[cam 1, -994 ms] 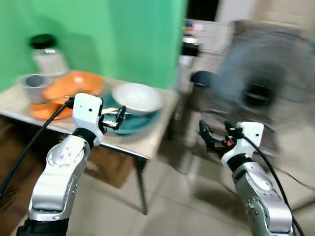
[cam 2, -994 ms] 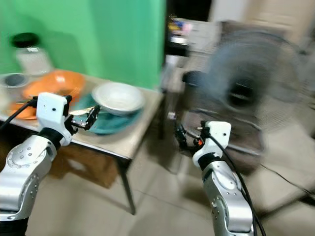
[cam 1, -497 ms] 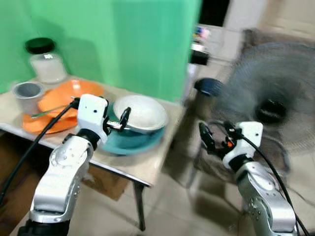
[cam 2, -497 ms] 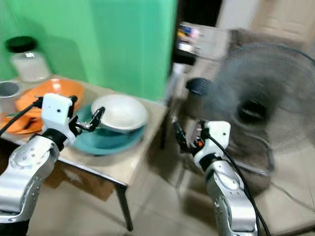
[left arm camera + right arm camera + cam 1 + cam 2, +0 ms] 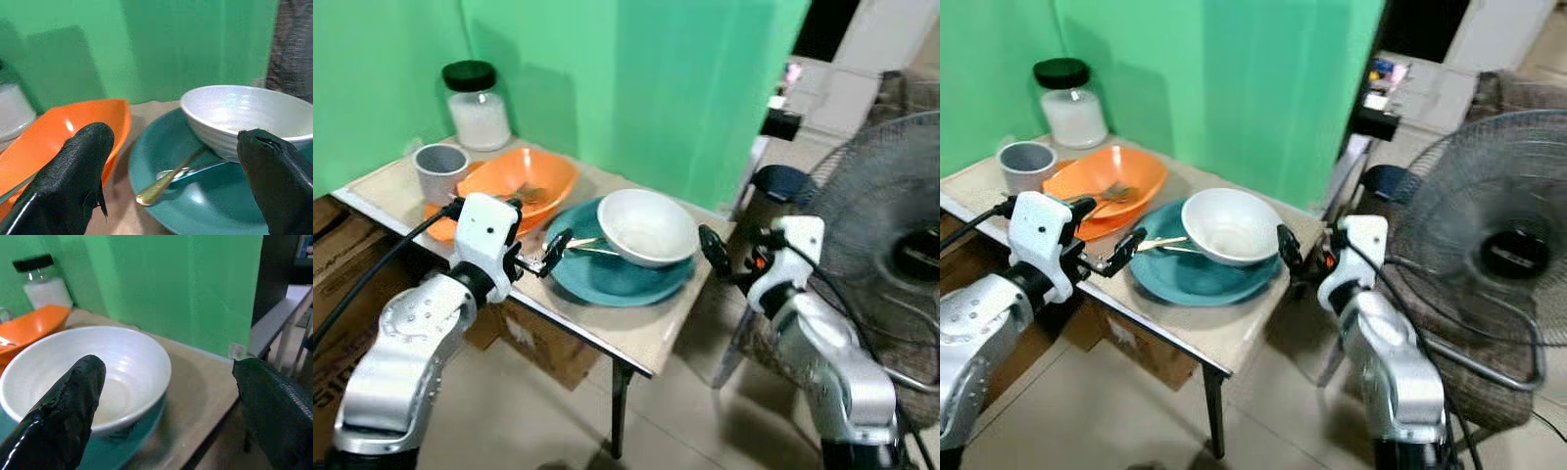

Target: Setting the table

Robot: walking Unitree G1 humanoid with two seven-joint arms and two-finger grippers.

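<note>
A white bowl [image 5: 646, 227] sits in a teal plate [image 5: 617, 279] near the right end of a small table [image 5: 641, 333]. A gold spoon [image 5: 166, 183] lies on the plate beside the bowl. My left gripper [image 5: 540, 235] hovers open at the table's front edge, pointing at the spoon and plate, holding nothing. My right gripper [image 5: 729, 250] is open just off the table's right edge, facing the bowl [image 5: 88, 372], also holding nothing.
An orange bowl [image 5: 524, 181] with a fork stands on an orange plate left of the teal plate, with a grey cup [image 5: 440, 168] and a black-lidded jar [image 5: 477, 103] behind. A standing fan [image 5: 891, 245] is at the right. Cardboard boxes [image 5: 347, 284] sit under the table.
The whole view has shifted: the camera turned toward the table and the blur cleared. The table is now central. Both grippers stay open; the right one now sits close to the bowl.
</note>
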